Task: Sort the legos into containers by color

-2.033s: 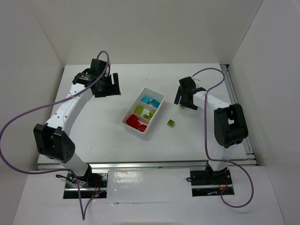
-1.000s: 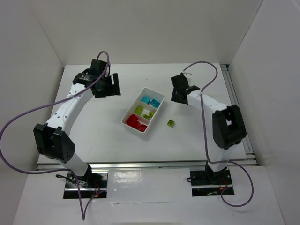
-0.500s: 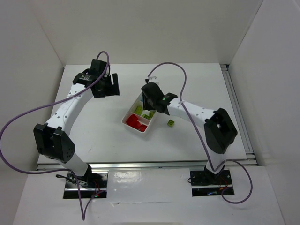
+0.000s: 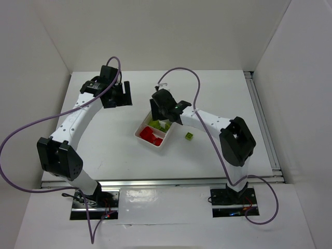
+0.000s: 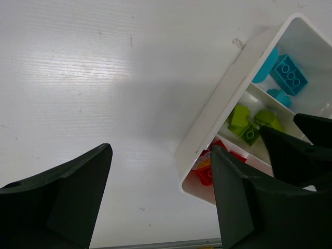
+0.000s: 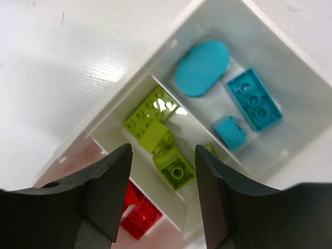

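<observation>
Divided tray [image 6: 132,70], cyan bricks [image 6: 254,99], green bricks [image 6: 176,168], red bricks [image 6: 137,211]

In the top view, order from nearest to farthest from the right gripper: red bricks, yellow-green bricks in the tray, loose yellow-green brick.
1. yellow-green bricks in the tray, middle, under the right gripper
2. red bricks, near-end compartment
3. loose yellow-green brick, on table

right pincer [image 6: 162,158] swung across over tray [image 5: 222,101], jaws partly closed

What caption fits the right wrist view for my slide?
Partly open right gripper above green bricks in white tray, blue bricks beyond.
</observation>
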Controlling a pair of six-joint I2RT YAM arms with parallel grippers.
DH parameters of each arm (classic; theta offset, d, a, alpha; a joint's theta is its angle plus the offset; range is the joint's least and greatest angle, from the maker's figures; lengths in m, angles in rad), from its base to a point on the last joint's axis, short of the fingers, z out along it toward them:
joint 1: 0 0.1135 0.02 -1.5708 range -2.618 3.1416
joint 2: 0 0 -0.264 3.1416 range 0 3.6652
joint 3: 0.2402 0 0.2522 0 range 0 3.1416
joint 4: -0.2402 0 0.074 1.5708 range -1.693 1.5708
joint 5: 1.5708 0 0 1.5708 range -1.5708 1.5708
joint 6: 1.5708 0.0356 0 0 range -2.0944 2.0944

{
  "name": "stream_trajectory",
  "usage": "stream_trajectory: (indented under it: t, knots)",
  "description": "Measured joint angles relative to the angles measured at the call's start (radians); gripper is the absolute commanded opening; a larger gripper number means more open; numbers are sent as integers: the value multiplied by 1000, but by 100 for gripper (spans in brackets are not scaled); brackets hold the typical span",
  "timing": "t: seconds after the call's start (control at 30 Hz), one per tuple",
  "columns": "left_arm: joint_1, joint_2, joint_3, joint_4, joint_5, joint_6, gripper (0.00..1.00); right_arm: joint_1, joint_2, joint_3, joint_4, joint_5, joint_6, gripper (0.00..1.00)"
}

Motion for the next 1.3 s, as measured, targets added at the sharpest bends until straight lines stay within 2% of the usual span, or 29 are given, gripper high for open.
stream_trajectory:
  t: [0.07, 0.33, 0.53, 0.57, 0.77, 0.9, 1.13, 1.27, 1.3]
  knots:
    - [0, 0, 0, 0, 0, 0, 86, -5, -38, -32, 3, 28, 8, 53]
    - [0, 0, 0, 0, 1, 0, 86, -135, -355, -286, -25, 121, 102, 48]
    - [0, 0, 0, 0, 1, 0, 86, -181, -393, -430, -66, 120, 162, 85]
    - [0, 0, 0, 0, 1, 0, 86, -184, -380, -447, -80, 106, 172, 89]
    - [0, 0, 0, 0, 1, 0, 86, -198, -279, -470, -103, 18, 219, 92]
    - [0, 0, 0, 0, 1, 0, 86, -201, -253, -470, -94, -15, 249, 88]
    - [0, 0, -5, -1, 1, 0, 86, -201, -159, -467, -96, -21, 296, 74]
    - [0, 0, -5, -1, 1, 0, 86, -201, -157, -466, -94, -12, 314, 50]
    - [0, 0, -5, 0, 1, 0, 86, -201, -156, -466, -95, -8, 318, 38]
